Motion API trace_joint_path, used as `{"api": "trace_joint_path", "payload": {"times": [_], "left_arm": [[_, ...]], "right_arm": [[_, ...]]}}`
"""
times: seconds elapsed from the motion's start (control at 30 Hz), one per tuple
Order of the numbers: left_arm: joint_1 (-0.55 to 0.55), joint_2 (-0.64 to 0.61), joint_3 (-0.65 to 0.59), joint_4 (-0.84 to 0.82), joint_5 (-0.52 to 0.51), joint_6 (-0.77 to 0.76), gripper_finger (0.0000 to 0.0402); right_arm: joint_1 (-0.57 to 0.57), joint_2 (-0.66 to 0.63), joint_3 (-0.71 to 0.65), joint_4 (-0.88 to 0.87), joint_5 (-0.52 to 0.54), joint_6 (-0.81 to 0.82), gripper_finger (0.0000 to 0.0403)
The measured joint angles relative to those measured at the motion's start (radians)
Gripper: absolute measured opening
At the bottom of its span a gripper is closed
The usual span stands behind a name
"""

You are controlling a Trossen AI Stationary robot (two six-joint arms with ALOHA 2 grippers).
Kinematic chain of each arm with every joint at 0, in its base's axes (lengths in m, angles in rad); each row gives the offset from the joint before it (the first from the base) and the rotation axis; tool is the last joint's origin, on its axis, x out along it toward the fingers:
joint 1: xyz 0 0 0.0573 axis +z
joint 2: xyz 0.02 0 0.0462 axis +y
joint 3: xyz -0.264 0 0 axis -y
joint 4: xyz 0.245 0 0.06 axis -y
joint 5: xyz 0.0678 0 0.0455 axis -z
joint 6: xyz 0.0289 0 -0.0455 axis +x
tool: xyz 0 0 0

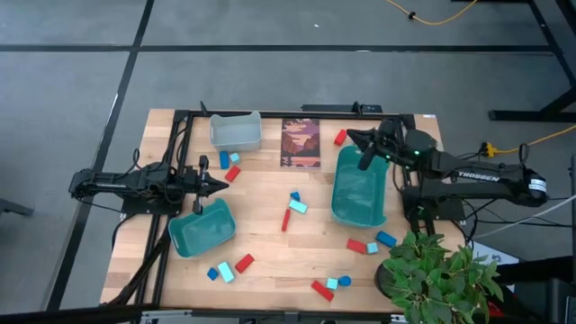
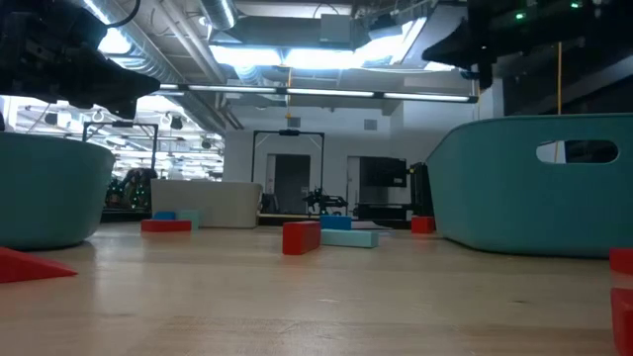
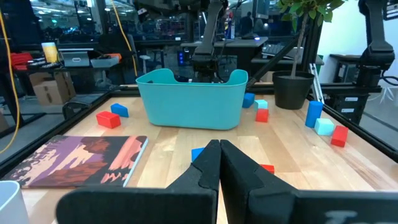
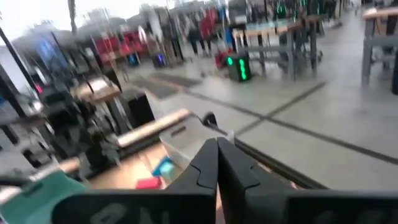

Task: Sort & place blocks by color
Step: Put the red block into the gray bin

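Red, dark blue and light cyan blocks lie scattered on the wooden table: a group [image 1: 232,166] by the grey bin [image 1: 236,130], a group [image 1: 292,209] at mid table, and others [image 1: 371,243] [image 1: 229,268] [image 1: 331,285] toward the near edge. One red block [image 1: 340,137] lies by the picture card [image 1: 301,142]. My left gripper [image 1: 221,184] [image 3: 219,152] is shut and holds nothing, level above the small teal bin [image 1: 202,229]. My right gripper [image 1: 353,137] [image 4: 216,152] is shut and holds nothing, above the far end of the large teal bin [image 1: 360,189].
A potted plant [image 1: 432,270] stands at the table's near right corner. The dark frame rails [image 1: 180,121] run along the table's left and far edges. A few blocks lie between the two teal bins.
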Motion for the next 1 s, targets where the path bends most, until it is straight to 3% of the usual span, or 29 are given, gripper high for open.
{"api": "trace_joint_path", "payload": {"times": [0.2, 0.43, 0.7, 1.0], "left_arm": [[0.000, 0.000, 0.000, 0.000, 0.000, 0.000, 0.0000], [0.000, 0.000, 0.000, 0.000, 0.000, 0.000, 0.0000], [0.000, 0.000, 0.000, 0.000, 0.000, 0.000, 0.0000], [0.000, 0.000, 0.000, 0.000, 0.000, 0.000, 0.0000]], "right_arm": [[-0.001, 0.130, 0.121, -0.115, 0.085, -0.045, 0.0034], [-0.014, 0.182, 0.164, -0.144, 0.171, 0.014, 0.0125], [-0.101, 0.242, 0.164, -0.156, 0.127, 0.164, 0.0232], [-0.246, 0.380, 0.263, -0.448, 0.130, 0.351, 0.0254]]}}
